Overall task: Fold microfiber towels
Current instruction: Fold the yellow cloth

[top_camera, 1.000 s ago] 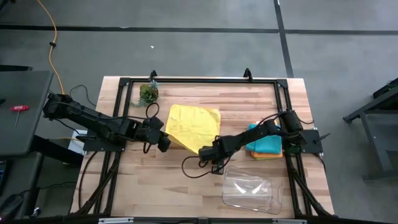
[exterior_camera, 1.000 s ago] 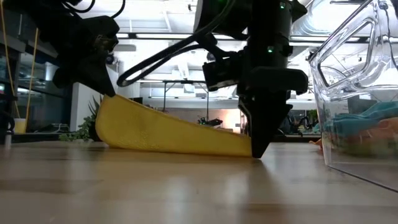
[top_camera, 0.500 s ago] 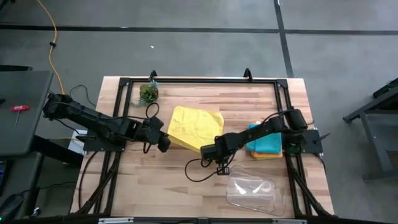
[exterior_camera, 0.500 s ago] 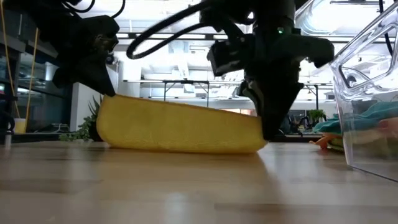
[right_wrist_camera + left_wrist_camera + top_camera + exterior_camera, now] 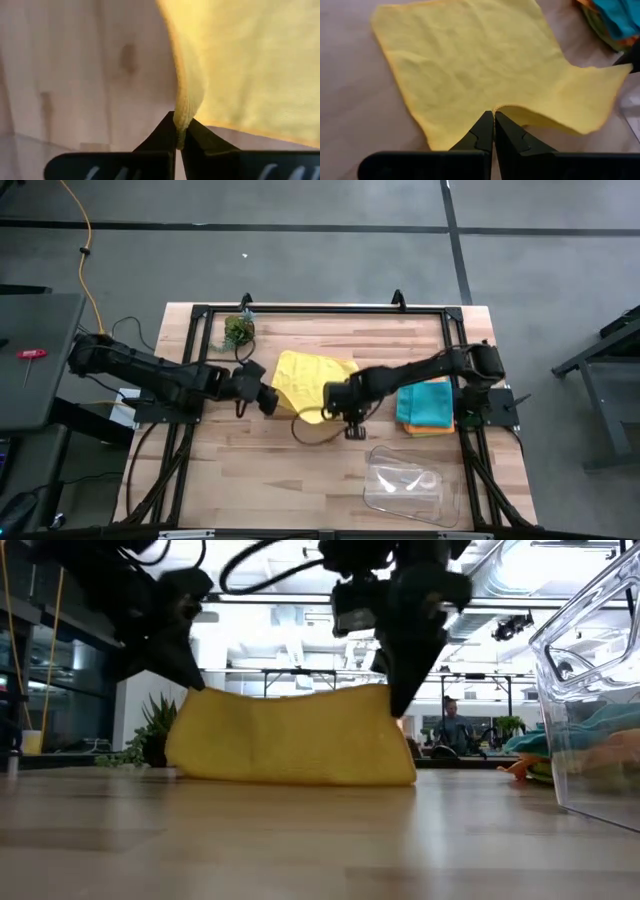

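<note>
The yellow towel (image 5: 308,381) lies mid-bench between the two tools in the high view: the left tool (image 5: 268,399) is pinched shut on its near-left corner and the right tool (image 5: 333,402) on its near-right corner, so the lifted edge runs straight from one tool to the other. The rest of the cloth spreads ahead of both, toward the far side of the bench (image 5: 330,330), which I judge is where the fold goes. The other towels (image 5: 428,407) sit stacked behind the right tool.

In the low view the towel hangs as a soft upright sheet under both tools, its lower part on the bench.

The left wrist view shows a flat, lightly creased cloth beyond closed tips.

The right wrist view shows a clamped hem.
</note>
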You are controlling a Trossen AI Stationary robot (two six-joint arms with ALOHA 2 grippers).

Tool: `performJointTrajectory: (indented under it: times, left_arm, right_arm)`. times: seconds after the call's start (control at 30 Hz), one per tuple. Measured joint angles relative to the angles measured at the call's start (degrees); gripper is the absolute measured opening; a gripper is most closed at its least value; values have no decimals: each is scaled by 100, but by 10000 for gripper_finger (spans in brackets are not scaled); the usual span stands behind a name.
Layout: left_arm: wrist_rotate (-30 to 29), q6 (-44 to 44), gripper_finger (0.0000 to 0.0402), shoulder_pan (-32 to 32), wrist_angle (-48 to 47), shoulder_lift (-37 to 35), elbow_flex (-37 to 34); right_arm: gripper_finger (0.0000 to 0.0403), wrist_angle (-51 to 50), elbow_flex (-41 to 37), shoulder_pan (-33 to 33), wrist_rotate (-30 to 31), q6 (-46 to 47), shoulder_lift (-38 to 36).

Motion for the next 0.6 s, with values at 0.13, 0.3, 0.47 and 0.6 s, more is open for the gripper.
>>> performJointTrajectory:
  times: [0.13,0.3,0.47,0.6]
  left_arm:
    - [40,200,0,404,-25,-1,0]
    - [40,546,0,893,-12,-2,0]
    - [-28,789,0,1353,137,-2,0]
    - [-45,948,0,1645,344,-2,0]
  right_arm:
    - [0,-108,0,-315,67,-4,-87]
    - [0,-213,0,-707,107,-6,-91]
    - [0,-249,0,-1076,354,66,-91]
    - [0,-418,0,-1327,355,200,-91]
